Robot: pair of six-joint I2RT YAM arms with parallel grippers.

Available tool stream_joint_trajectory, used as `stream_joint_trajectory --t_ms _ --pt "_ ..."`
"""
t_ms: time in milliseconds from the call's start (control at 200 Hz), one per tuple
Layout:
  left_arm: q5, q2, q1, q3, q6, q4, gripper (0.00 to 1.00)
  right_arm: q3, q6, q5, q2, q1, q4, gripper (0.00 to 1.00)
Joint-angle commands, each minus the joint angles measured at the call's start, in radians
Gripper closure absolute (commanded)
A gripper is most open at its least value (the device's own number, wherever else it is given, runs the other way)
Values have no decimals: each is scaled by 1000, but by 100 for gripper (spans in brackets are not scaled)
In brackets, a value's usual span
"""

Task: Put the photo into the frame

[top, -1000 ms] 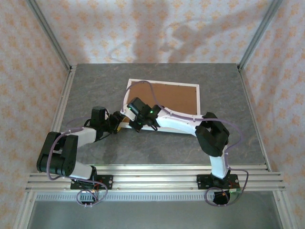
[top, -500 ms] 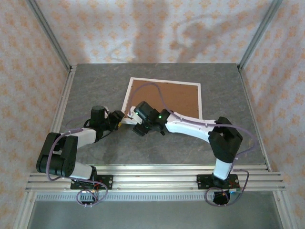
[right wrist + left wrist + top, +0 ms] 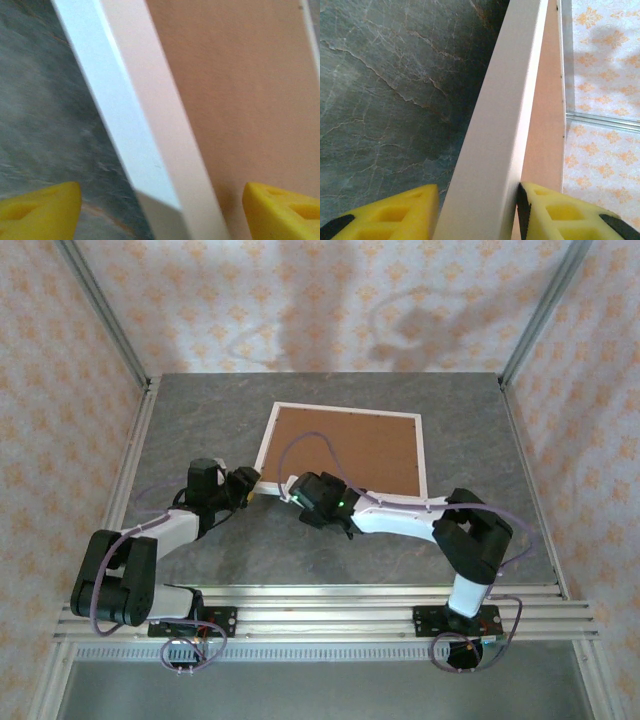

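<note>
The white frame (image 3: 340,410) is tilted, its near edge held up off the table, with a brown backing board (image 3: 345,445) filling its opening. The photo is out of view. My left gripper (image 3: 250,480) is at the frame's near-left corner. In the left wrist view its yellow fingers press both sides of the white moulding (image 3: 500,125), so my left gripper (image 3: 477,200) is shut on it, with the board (image 3: 545,125) just right of it. My right gripper (image 3: 298,483) hovers at the near edge. There my right gripper (image 3: 160,200) is open, its fingers wide on either side of the frame's near edge, touching nothing.
The frame's far edge rests on a dark grey stone-patterned table (image 3: 200,420). Metal posts and patterned walls (image 3: 60,390) close it in on three sides. An aluminium rail (image 3: 320,615) with both arm bases runs along the near edge.
My right gripper has opened and moved right along the frame's near edge. The left gripper has closed on the frame's moulding. The frame's near-left corner now shows.
</note>
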Motion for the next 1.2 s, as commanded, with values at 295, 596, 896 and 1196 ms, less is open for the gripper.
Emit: stream_joint_trajectory --t_ms 295,596,896,1196 --pt "-5 -48 -4 58 -17 22 56 -68 -199 223 26 6 236 33" --pt "14 -53 -4 85 -21 12 52 -85 -292 236 0 5 290 81" --pt "-8 -83 6 170 70 -156 0 173 -180 131 -78 -22 -113 100" --pt "-46 -177 84 181 124 -274 0 634 -33 -167 -56 -144 -629 100"
